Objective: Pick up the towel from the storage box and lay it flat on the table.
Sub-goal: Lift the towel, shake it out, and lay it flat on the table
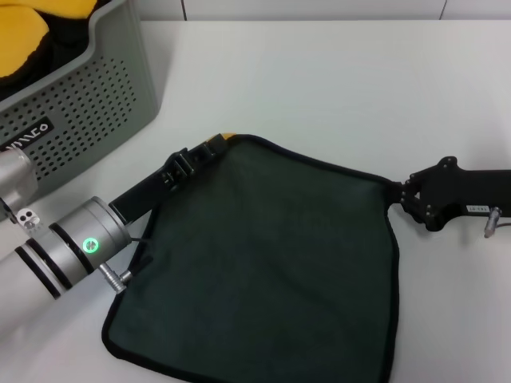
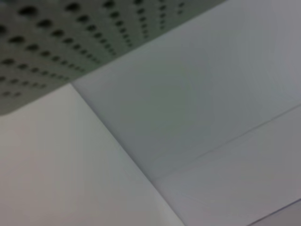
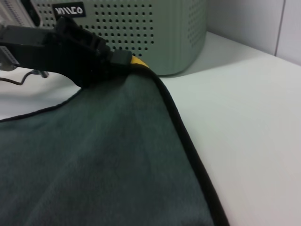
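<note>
The towel point(image 1: 263, 255) lies spread green side up on the table point(image 1: 335, 80), well out of the box point(image 1: 88, 96). The left gripper point(image 1: 209, 147) pinches its far corner, where yellow peeks out; the right gripper point(image 1: 397, 191) grips an adjacent corner. To finish well, both should let go together, low, without dragging. White lettering on the box is only partly legible, so I won't guess.

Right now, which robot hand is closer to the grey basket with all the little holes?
Left. The left gripper holds the towel corner just beside the storage box; the right gripper grips an adjacent corner, far across the table.
</note>
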Controlling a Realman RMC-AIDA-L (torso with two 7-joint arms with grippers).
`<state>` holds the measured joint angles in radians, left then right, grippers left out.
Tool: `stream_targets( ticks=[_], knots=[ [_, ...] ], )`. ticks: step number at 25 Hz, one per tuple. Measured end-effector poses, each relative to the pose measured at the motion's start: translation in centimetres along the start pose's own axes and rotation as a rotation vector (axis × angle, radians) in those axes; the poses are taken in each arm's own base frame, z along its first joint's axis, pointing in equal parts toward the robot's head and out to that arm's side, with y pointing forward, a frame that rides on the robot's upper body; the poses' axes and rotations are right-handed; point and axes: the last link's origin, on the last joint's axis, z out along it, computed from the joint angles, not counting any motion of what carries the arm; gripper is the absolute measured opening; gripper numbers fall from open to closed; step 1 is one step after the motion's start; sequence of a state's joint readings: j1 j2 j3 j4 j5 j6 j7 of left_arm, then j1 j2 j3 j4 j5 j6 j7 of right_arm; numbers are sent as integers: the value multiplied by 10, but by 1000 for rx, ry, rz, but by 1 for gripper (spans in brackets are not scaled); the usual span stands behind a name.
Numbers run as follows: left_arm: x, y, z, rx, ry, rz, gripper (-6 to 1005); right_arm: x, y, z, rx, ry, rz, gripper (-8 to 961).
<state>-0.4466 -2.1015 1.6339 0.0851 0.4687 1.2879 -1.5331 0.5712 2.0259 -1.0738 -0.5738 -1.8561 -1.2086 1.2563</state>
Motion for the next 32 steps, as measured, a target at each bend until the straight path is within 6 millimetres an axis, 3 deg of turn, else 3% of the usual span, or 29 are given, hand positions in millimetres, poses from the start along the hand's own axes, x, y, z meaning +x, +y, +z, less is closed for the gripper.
stream_targets(
  ticks=[6,14,22,27,32],
  knots=[
    [7,-2,4,22,19,-2,19,-4,-11,2,63,-4,1,70],
    [13,-5,5,44,46,-23,221,-7,-19,-4,147,-62,24,78],
    [11,6,-8,-51,53,-13,397,-9,-11,-33,189,-175,1,337],
    [15,14,-22,-126,87,7,572,-10,-1,-52,200,-297,-21,521],
    [17,26,-19,-198,85,55,789,-8,8,-58,195,-374,-41,638]
  ],
)
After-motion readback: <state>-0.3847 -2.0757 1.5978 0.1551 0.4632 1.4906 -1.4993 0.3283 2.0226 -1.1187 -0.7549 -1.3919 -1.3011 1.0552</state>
